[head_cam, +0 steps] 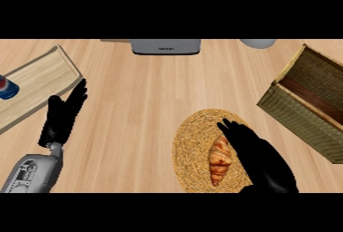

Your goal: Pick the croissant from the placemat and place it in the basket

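Note:
A golden-brown croissant [219, 161] lies lengthwise on a round woven placemat [191, 140] at the lower middle right of the counter. My right hand [258, 156] is directly to the croissant's right, over the placemat, with its fingers straight and pointing up-left; their inner edge is at the croissant's side, and nothing is curled round it. The woven basket [308, 108] stands at the right edge, tilted in the view, its dark inside showing. My left hand [64, 113] rests open at the left, fingers up, far from the croissant.
A wooden tray [40, 81] lies at the left edge with a blue and red can [7, 87] on it. A grey appliance [165, 46] and a pale round object [258, 43] sit at the counter's far edge. Bare wood lies between placemat and basket.

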Controlling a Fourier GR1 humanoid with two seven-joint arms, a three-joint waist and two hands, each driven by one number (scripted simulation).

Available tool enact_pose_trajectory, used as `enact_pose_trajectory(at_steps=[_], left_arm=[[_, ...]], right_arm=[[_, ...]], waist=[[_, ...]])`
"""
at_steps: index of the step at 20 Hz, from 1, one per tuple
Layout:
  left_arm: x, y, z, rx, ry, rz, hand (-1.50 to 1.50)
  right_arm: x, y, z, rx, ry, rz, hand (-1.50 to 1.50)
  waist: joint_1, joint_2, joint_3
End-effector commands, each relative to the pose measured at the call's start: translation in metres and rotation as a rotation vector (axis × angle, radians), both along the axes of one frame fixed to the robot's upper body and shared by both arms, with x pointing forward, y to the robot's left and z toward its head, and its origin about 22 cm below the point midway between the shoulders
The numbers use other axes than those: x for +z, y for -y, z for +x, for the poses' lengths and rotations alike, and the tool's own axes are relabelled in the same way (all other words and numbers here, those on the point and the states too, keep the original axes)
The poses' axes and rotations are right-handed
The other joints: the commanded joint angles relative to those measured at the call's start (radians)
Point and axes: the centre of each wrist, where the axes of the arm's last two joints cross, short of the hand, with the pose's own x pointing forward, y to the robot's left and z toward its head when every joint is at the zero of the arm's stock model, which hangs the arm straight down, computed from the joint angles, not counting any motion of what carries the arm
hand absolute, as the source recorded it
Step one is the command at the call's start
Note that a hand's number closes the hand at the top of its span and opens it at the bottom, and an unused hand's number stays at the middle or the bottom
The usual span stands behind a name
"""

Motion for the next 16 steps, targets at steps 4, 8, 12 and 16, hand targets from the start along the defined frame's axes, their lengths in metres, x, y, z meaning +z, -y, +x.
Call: enact_pose_trajectory(at_steps=[4,8,12,16], left_arm=[[0.018,0.002,0.002,0.031,0.001,0.01,0.0],[0.01,0.009,-0.003,-0.002,0.014,0.004,0.0],[-0.004,-0.002,-0.019,0.003,-0.004,0.009,0.0],[0.006,-0.002,-0.016,0.002,-0.009,0.006,0.0]], right_arm=[[-0.016,-0.005,0.007,-0.002,0.003,0.014,-1.5],[-0.04,-0.014,0.016,0.008,-0.019,-0.003,-1.5],[-0.052,-0.021,0.025,0.006,-0.024,0.011,-1.5],[-0.046,-0.015,0.007,0.004,-0.017,-0.006,-1.5]], waist=[[0.0,-0.001,0.0],[0.001,0.0,0.0],[0.003,0.0,0.0],[0.0,-0.001,0.0]])
